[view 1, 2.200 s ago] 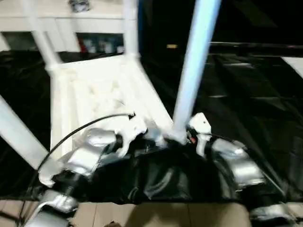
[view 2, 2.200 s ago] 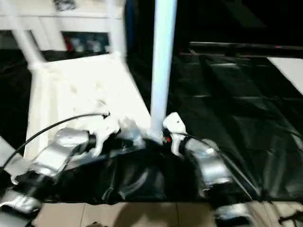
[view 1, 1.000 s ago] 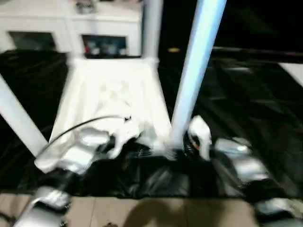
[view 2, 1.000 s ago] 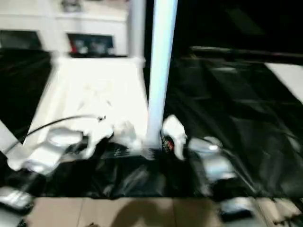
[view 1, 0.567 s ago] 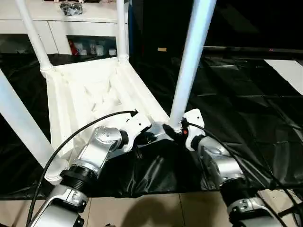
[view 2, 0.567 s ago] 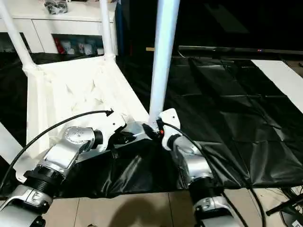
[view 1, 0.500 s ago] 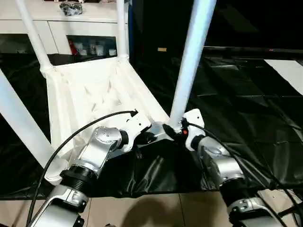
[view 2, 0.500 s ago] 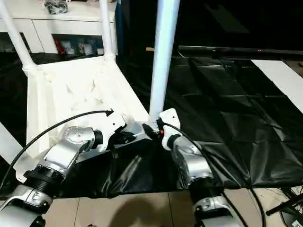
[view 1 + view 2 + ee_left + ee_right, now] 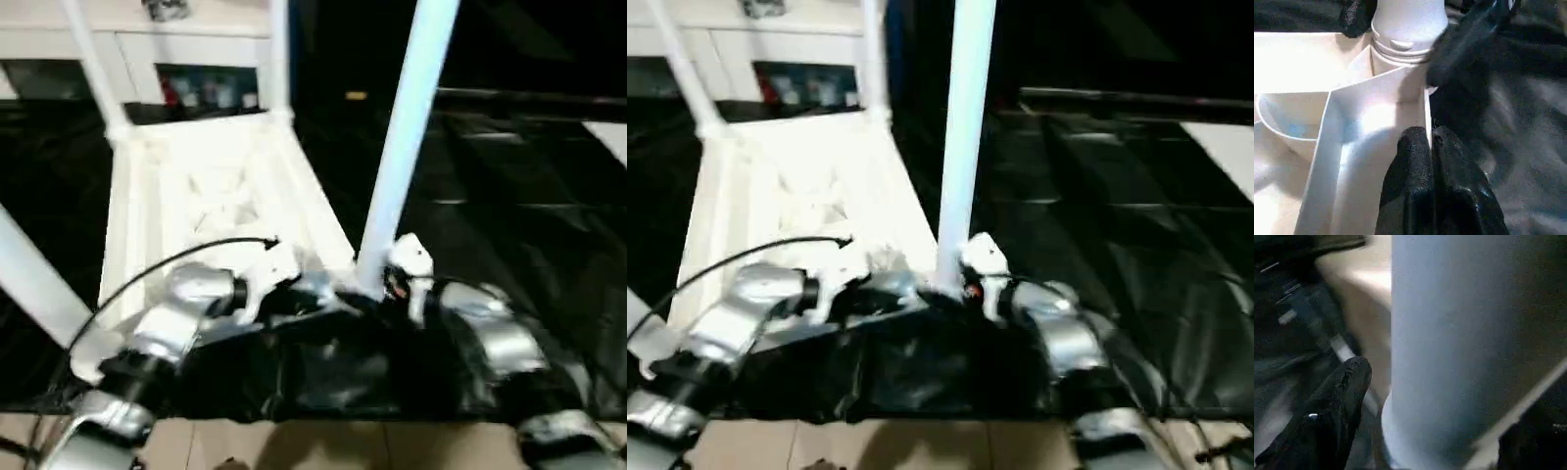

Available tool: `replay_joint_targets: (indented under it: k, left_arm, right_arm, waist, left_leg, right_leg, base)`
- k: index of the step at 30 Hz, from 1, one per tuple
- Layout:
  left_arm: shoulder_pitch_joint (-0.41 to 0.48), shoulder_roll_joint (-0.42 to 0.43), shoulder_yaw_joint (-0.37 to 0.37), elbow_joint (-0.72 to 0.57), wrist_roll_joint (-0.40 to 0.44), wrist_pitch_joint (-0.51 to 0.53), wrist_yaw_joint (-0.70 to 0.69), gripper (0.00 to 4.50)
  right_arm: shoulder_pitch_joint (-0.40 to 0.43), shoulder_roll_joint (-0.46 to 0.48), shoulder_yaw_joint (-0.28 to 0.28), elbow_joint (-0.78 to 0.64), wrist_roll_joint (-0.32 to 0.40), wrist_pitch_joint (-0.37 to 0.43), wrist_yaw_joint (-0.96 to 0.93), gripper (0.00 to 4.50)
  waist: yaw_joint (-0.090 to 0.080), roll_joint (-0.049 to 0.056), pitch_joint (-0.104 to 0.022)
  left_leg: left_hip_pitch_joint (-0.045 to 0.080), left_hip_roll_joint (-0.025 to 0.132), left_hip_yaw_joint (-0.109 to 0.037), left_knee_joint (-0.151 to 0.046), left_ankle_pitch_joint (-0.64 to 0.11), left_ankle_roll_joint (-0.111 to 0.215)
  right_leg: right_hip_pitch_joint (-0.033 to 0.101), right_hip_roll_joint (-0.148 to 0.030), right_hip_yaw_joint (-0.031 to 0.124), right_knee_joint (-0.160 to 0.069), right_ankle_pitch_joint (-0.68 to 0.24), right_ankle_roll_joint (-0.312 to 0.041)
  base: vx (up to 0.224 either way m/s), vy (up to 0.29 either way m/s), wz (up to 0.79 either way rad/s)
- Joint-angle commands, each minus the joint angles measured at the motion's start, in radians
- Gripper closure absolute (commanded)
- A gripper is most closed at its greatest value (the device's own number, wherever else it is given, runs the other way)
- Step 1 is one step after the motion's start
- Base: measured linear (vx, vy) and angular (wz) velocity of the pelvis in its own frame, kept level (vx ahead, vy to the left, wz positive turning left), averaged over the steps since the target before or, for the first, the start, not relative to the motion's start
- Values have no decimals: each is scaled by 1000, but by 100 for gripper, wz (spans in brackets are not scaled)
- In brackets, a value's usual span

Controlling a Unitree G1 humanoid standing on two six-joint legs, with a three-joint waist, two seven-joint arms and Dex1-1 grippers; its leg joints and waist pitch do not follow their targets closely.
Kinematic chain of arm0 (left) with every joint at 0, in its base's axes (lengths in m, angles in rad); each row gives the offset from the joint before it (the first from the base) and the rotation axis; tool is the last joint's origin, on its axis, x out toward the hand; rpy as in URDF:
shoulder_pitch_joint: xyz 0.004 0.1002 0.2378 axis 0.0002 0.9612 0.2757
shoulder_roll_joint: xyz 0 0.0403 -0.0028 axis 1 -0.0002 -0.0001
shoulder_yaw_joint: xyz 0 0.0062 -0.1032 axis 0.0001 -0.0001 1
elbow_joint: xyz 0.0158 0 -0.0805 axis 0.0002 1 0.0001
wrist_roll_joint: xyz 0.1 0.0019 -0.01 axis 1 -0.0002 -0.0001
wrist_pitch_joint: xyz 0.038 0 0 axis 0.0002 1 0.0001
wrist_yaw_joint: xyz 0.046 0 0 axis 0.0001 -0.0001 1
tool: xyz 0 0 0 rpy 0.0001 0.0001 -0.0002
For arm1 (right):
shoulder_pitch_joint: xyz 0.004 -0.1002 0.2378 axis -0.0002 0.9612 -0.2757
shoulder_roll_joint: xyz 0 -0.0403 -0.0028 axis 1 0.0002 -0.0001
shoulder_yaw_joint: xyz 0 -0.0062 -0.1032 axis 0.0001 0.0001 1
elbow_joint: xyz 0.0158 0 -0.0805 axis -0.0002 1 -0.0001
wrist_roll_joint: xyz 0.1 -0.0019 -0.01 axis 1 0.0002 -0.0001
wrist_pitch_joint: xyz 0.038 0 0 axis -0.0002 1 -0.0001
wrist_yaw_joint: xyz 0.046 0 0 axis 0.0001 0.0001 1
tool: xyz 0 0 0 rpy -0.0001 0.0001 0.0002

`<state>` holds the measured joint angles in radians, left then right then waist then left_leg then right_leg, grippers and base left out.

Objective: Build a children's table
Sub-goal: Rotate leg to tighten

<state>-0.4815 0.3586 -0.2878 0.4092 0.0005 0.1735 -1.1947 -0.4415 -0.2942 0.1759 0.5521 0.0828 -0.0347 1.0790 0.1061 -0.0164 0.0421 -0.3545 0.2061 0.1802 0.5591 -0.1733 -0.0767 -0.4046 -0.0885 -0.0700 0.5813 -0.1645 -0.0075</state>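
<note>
The children's table lies upside down: its white ribbed tabletop (image 9: 206, 196) rests on a black sheet, with white legs standing up from the corner sockets. The near right leg (image 9: 397, 157) rises between my two wrists. My left gripper (image 9: 304, 289) is shut on the tabletop's thin rim wall (image 9: 1426, 105) beside that leg's socket (image 9: 1400, 46). My right gripper (image 9: 377, 284) is open, its fingers (image 9: 1337, 396) straddling the base of the leg (image 9: 1449, 333) with a small gap on one side.
Three more legs stand at the far left (image 9: 93, 69), far right (image 9: 277, 59) and near left (image 9: 34, 284). A white cabinet with glass doors (image 9: 196, 59) is behind. The black sheet (image 9: 519, 215) spreads to the right; tan floor (image 9: 294, 446) lies nearest me.
The whole picture has shifted and blurred, so the camera moved. Both grippers stay at the near right corner of the tabletop.
</note>
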Motion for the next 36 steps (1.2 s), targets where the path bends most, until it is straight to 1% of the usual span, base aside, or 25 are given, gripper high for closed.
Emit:
replay_joint_targets:
  k: [1,2,4,5,6,7,8,10,11,15,18,20,22,23,25,26,27,28,29,30,31,32,33,34,36]
  left_arm:
    - [1,-7,-55,-24,-15,-23,-69,450]
    - [2,-1,-55,-25,-17,-24,-82,450]
    - [6,14,-57,-35,-28,-24,-116,450]
    - [6,14,-57,-35,-28,-24,-116,450]
    - [9,37,-60,-47,-42,-20,-157,450]
    - [10,45,-61,-50,-45,-18,-170,450]
    - [10,48,-61,-51,-46,-18,-175,450]
    - [9,54,-61,-50,-50,-19,-187,450]
    - [9,59,-62,-50,-54,-16,-198,450]
    - [5,74,-63,-49,-61,-7,-233,450]
    - [1,75,-61,-42,-58,-11,-235,450]
    - [-1,72,-61,-33,-57,-17,-226,450]
    - [-4,65,-57,-19,-47,-34,-198,450]
    - [-5,62,-56,-15,-45,-39,-189,450]
    - [-12,32,-32,14,-33,-50,-106,450]
    - [-13,22,-24,21,-30,-50,-76,450]
    - [-14,13,-15,24,-29,-45,-53,450]
    - [-14,8,-10,25,-30,-42,-41,450]
    - [-13,-3,1,23,-30,-32,-11,450]
    - [-11,-15,9,17,-29,-15,18,450]
    - [-10,-22,14,13,-28,-4,38,450]
    - [-10,-23,14,13,-28,-3,41,450]
    - [-1,-43,17,-6,-14,23,96,450]
    - [3,-51,16,-16,-9,34,114,450]
    - [14,-76,17,-41,6,65,173,450]
  right_arm:
    - [6,-1,56,-36,19,-8,101,69]
    - [6,-10,61,-37,18,-7,126,69]
    - [4,-26,70,-41,20,-6,169,69]
    - [4,-26,70,-41,20,-6,169,69]
    - [-1,-47,91,-47,24,0,225,69]
    - [-2,-54,98,-50,26,4,243,69]
    - [-2,-57,101,-52,26,6,252,69]
    - [-1,-64,110,-59,28,11,273,95]
    - [1,-69,116,-65,28,13,285,95]
    - [12,-80,133,-89,30,29,328,142]
    - [17,-81,134,-92,29,29,332,158]
    - [19,-82,135,-92,29,24,328,174]
    - [22,-81,132,-92,32,20,318,177]
    - [23,-80,131,-93,33,21,315,179]
    - [35,-68,121,-92,30,17,272,183]
    - [39,-57,112,-86,26,17,241,183]
    - [39,-40,98,-73,20,14,196,183]
    - [38,-29,89,-65,17,13,167,183]
    - [31,-1,64,-43,17,20,98,184]
    - [21,30,39,-15,10,23,11,184]
    - [15,51,23,3,6,25,-47,184]
    - [14,54,21,6,5,25,-56,184]
    - [-3,103,-10,53,-23,18,-223,184]
    - [-8,121,-21,67,-32,20,-279,184]
    - [-10,174,-44,79,-40,37,-397,185]
  waist:
    - [4,6,-63]
    - [6,6,-63]
    - [10,6,-59]
    - [10,6,-59]
    - [11,6,-55]
    - [10,2,-53]
    - [11,4,-53]
    - [11,3,-51]
    - [11,3,-52]
    - [13,2,-53]
    - [14,9,-54]
    - [15,6,-55]
    - [14,13,-55]
    - [15,11,-55]
    - [16,13,-54]
    - [21,10,-53]
    - [20,7,-51]
    - [20,6,-48]
    - [17,0,-49]
    - [14,4,-49]
    - [3,0,-47]
    - [-1,1,-47]
    - [-13,-10,-46]
    - [-25,-7,-43]
    - [-36,-7,-44]
  left_leg:
    - [4,26,4,-49,-161,89]
    - [4,26,4,-50,-167,88]
    - [8,29,4,-55,-214,68]
    - [8,29,4,-55,-214,68]
    - [11,30,3,-59,-262,48]
    - [10,30,2,-62,-287,39]
    - [12,30,2,-63,-298,36]
    - [16,31,3,-63,-319,26]
    - [16,30,3,-63,-317,24]
    - [10,29,3,-63,-293,27]
    - [9,29,2,-62,-287,22]
    - [10,28,2,-61,-289,21]
    - [10,28,2,-61,-297,16]
    - [10,28,2,-61,-298,17]
    - [12,28,3,-61,-314,14]
    - [19,29,4,-61,-332,11]
    - [17,28,3,-61,-339,7]
    - [13,25,0,-64,-350,2]
    - [12,25,-1,-65,-352,0]
    - [14,24,-3,-65,-360,-6]
    - [12,22,-6,-67,-363,-15]
    - [10,22,-9,-68,-366,-18]
    - [6,21,-12,-69,-364,-19]
    - [1,18,-15,-71,-375,-26]
    - [-1,17,-22,-71,-381,-31]
  right_leg:
    - [53,-45,38,-34,-22,-270]
    - [54,-45,37,-35,-35,-271]
    - [52,-48,37,-43,-123,-257]
    - [52,-48,37,-43,-123,-257]
    - [48,-49,38,-50,-196,-243]
    - [48,-49,39,-53,-238,-229]
    - [47,-50,39,-54,-257,-225]
    - [41,-50,42,-60,-293,-214]
    - [42,-50,42,-59,-296,-211]
    - [44,-50,43,-57,-288,-200]
    - [44,-51,43,-54,-272,-208]
    - [45,-50,43,-54,-270,-210]
    - [44,-49,42,-55,-264,-212]
    - [44,-48,42,-55,-263,-212]
    - [42,-48,42,-57,-271,-212]
    - [38,-49,43,-61,-293,-209]
    - [39,-50,45,-61,-320,-202]
    - [40,-53,43,-67,-379,-179]
    - [41,-53,42,-68,-403,-167]
    - [37,-56,42,-73,-445,-151]
    - [36,-57,41,-75,-477,-139]
    - [38,-58,39,-77,-497,-131]
    - [39,-58,35,-80,-529,-111]
    - [39,-58,32,-84,-570,-94]
    - [39,-61,28,-91,-613,-69]
  base:
    - [0,0,0]
    - [0,0,0]
    - [0,0,0]
    - [0,0,0]
    - [0,0,0]
    - [0,0,0]
    - [0,0,0]
    - [0,0,0]
    - [0,0,0]
    - [0,0,0]
    - [0,0,0]
    - [0,0,0]
    - [0,0,0]
    - [0,0,0]
    - [0,0,0]
    - [0,0,0]
    - [0,0,0]
    - [0,0,0]
    - [0,0,0]
    - [0,0,0]
    - [0,0,0]
    - [0,0,0]
    - [0,0,0]
    - [0,0,0]
    - [0,0,0]
